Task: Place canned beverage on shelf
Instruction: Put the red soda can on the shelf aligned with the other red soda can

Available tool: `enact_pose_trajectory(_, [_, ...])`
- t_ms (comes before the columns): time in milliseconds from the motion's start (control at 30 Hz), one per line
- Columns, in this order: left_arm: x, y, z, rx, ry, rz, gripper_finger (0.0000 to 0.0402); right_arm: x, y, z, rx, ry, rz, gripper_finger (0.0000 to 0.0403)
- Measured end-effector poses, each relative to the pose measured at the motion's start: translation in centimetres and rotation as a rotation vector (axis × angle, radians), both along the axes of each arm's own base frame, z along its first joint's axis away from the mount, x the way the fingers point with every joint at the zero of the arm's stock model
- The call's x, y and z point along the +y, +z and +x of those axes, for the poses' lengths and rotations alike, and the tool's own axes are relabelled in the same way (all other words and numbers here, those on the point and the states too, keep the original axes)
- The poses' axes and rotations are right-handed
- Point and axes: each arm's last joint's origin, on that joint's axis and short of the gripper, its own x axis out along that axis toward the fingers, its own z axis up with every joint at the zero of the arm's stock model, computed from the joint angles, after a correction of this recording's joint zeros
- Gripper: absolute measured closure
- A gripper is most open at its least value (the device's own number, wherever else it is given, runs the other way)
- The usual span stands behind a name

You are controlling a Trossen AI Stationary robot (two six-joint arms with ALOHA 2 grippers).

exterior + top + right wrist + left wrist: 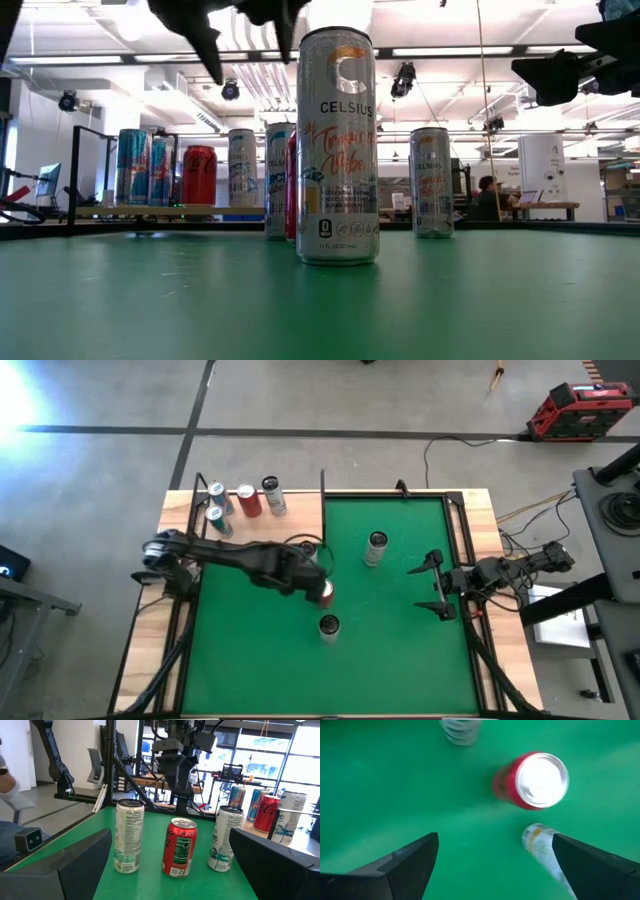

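- left claw [495, 857] hovers wide open over the red can [532, 780], gripping nothing, looks like pre-grasp
- next: drop, pinch, carry to shelf [300, 510]
- right claw [432, 584] parked open, empty

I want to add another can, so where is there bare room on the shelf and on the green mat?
The shelf is bare on its side toward the green mat; four cans crowd its far-left part. The mat is open along the near edge, crowded mid-mat, where the left gripper hovers over the red can.
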Motion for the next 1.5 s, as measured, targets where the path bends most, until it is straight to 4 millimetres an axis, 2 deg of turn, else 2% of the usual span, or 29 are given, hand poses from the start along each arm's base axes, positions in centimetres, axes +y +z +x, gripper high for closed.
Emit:
enact_pose_trajectory(200, [0.2,-1.0,2.9,0.009,0.011,-0.035,0.0027,0.0,0.0,0.0,0.0,0.0,0.0,0.0007])
enact_pose_trajectory(433, [1.8,-2.8,6.6,0.062,0.05,-0.145,0.0027,0.0,0.0,0.0,0.0,0.0,0.0,0.0007])
enact_pose_trajectory(633, [3.1,-4.1,8.5,0.139,0.112,-0.195,0.0019,0.0,0.0,0.0,0.0,0.0,0.0,0.0007])
enact_pose_trajectory(967, [3.5,-5.5,10.0,0.146,0.156,-0.198,0.0002,0.0,0.0,0.0,0.001,0.0,0.0,0.0007])
enact_pose_trajectory(1300, [4.2,-6.9,10.2,0.166,0.216,-0.198,0.0002,0.0,0.0,0.0,0.001,0.0,-0.001,0.0007])
enact_pose_trajectory(1500, [4.4,-8.4,10.3,0.183,0.234,-0.198,0.0002,0.0,0.0,0.0,0.001,0.0,0.0,0.0007])
